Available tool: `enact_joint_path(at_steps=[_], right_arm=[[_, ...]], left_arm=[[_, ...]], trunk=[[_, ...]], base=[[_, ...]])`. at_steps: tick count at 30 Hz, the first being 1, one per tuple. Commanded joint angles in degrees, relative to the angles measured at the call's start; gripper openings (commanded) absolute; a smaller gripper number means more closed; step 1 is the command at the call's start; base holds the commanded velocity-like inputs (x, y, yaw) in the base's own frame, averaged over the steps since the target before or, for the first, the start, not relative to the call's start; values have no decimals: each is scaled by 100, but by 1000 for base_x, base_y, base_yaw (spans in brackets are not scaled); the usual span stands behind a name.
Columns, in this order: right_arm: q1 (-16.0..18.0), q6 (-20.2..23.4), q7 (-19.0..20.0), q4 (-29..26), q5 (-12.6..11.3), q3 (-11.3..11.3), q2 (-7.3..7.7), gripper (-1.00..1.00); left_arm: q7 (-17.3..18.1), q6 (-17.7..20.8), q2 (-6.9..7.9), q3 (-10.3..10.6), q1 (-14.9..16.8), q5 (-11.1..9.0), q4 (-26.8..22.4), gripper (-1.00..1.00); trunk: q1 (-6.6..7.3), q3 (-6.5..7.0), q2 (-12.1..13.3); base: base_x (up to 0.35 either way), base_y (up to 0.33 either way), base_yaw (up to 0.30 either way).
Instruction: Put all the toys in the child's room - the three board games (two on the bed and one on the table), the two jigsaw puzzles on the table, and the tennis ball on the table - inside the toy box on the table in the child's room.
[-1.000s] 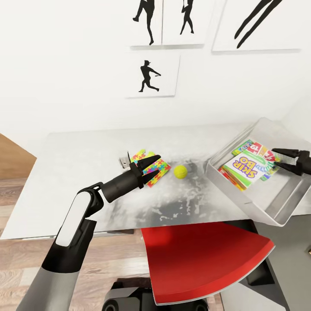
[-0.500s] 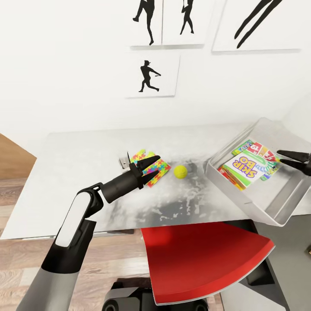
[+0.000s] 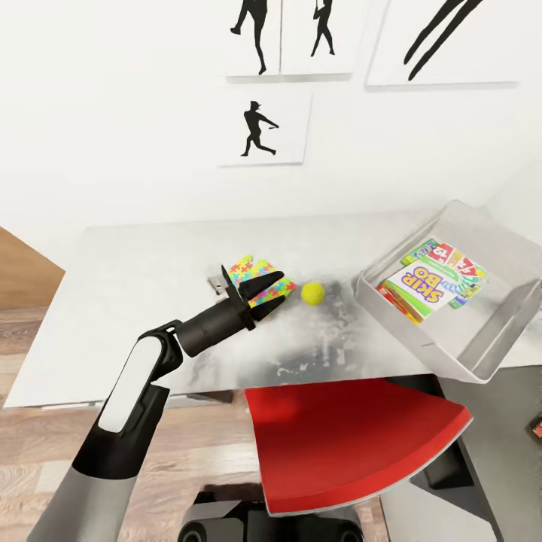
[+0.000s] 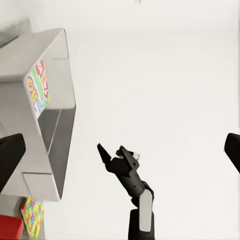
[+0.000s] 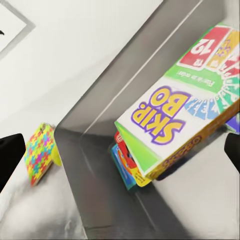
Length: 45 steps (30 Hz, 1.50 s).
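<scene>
Two multicoloured jigsaw puzzles [image 3: 245,268] lie overlapping on the pale table [image 3: 135,301]. My left gripper [image 3: 252,287] is open right over them, with nothing between its fingers. The yellow-green tennis ball [image 3: 313,293] rests just right of the puzzles. At the table's right end stands the grey toy box [image 3: 482,342]. Inside it the Skip-Bo board game [image 3: 421,284] lies on top of other boxes, whose red and blue edges [image 5: 122,160] show beneath. My right gripper [image 5: 120,150] is open, looking into the box from above the Skip-Bo game.
A red chair seat [image 3: 354,444] sits under the table's front edge. A small grey object [image 3: 216,283] lies left of the puzzles. Baseball silhouette posters [image 3: 260,128] hang on the white wall. Dark grey desk surface [image 3: 497,452] continues at the lower right.
My right gripper has drawn back to the right, out of the head view. The head view has shifted slightly. The left arm and the toys have stayed put.
</scene>
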<state>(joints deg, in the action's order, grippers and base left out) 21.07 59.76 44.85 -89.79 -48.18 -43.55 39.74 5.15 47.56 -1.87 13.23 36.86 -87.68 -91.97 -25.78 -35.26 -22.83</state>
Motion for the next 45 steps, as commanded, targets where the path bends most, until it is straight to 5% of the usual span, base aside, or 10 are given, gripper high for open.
enact_joint_path(at_steps=[1, 8, 26, 37, 45], right_arm=[[-39, 24, 38, -21, 30, -61, -37, 100], [-312, 24, 41, -152, 35, -266, -185, 100], [-381, 24, 35, -200, 81, -382, -222, 100], [-399, 24, 32, -190, 274, -408, -244, 100], [-401, 24, 32, -189, 295, -409, -259, 100]], left_arm=[[48, 20, 2, 1, 5, 27, 1, 100], [127, 25, 17, 18, 4, 38, 0, 100], [9, 25, 18, 19, 132, 44, 1, 100], [-1570, 54, -195, 67, 1371, -191, 18, 100], [-2713, 53, -407, 447, 2230, -596, 36, 100]], trunk=[[-1, -7, -9], [-1, -7, -9], [-1, 31, -9], [-1, 60, -9], [-1, 81, -9]], base=[[-249, -20, 0], [-244, -7, -8], [-33, -1, -221], [-1, 0, -273], [0, 0, -275]])
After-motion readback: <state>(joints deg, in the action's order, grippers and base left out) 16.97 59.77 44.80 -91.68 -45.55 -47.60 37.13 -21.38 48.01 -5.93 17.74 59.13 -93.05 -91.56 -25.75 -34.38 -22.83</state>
